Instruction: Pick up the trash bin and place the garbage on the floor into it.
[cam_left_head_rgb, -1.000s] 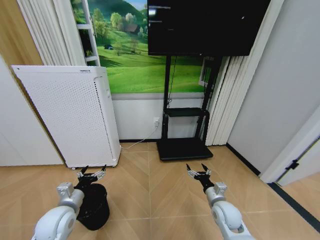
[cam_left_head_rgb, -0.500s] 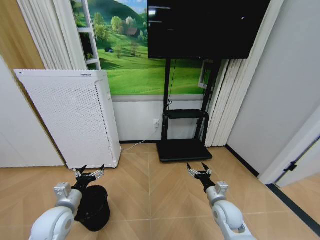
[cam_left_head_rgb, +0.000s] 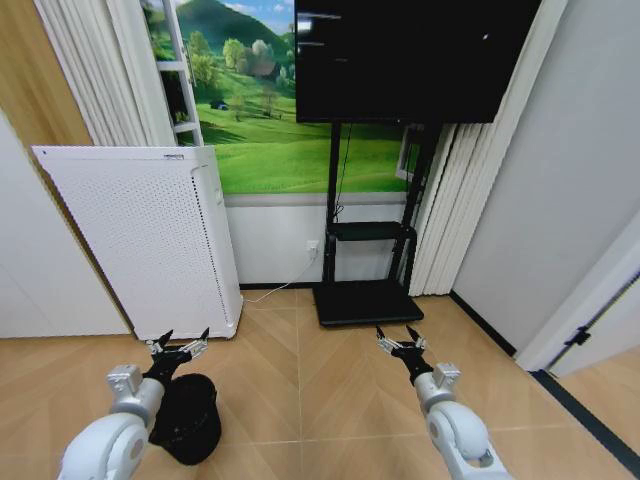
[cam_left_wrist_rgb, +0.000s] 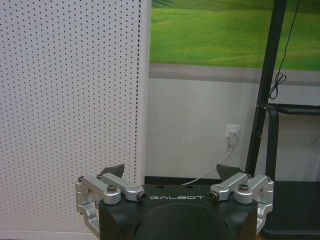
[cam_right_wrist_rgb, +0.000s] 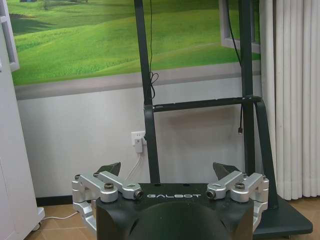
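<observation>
The trash bin (cam_left_head_rgb: 190, 420), a small black mesh wastebasket, stands on the wooden parquet floor (cam_left_head_rgb: 300, 390) at the lower left, partly behind my left forearm. My left gripper (cam_left_head_rgb: 178, 345) hangs open just above and beyond the bin's rim, holding nothing. In the left wrist view the left gripper (cam_left_wrist_rgb: 171, 172) faces the white appliance and the wall, jaws spread wide. Out over bare floor at the lower right, my right gripper (cam_left_head_rgb: 398, 338) is open and empty. In its own wrist view the right gripper (cam_right_wrist_rgb: 167, 169) points at the TV stand. The garbage is out of view.
A tall white perforated appliance (cam_left_head_rgb: 140, 240) stands against the wall just behind the bin. A black TV stand base (cam_left_head_rgb: 365, 297) sits on the floor ahead, a white cord (cam_left_head_rgb: 280, 282) running to a wall socket. A dark border strip (cam_left_head_rgb: 590, 410) runs along the right.
The whole picture has shifted slightly, so the camera has moved. Both arms keep nearly the same pose, grippers still open.
</observation>
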